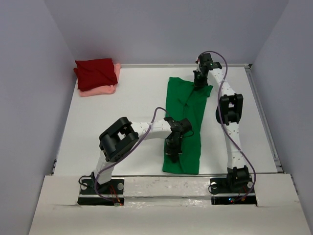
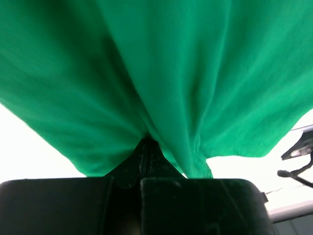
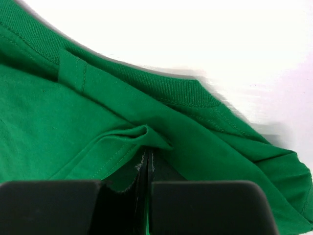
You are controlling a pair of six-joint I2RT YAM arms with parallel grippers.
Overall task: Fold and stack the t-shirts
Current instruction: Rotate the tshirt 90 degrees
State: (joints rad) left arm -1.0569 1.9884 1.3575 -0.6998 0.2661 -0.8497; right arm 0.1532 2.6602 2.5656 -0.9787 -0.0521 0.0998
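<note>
Where it lies lengthwise on the white table (image 1: 132, 112) between the two arms, the bright green cloth t-shirt (image 1: 188, 127) is folded into a long narrow strip. Its near end is close to the arm bases and its far end is under the right arm's wrist.

Left gripper (image 1: 172, 152): black fingers pressed together, pinching a gathered bunch of green cloth at the strip's near-left part. In the wrist view the cloth fans out from the fingertips and fills most of the frame, so the table shows only at the left and right sides, just above the gripper.

Right gripper (image 1: 198, 84): fingers pressed together on a folded seam edge beside the ribbed collar (image 3: 181, 90). How much cloth sits between the pads is hidden.

Far left corner: dark red folded t-shirt (image 1: 95, 72) stacked on salmon pink folded t-shirt (image 1: 100, 90). Only the near and right edges of the pink one show.
</note>
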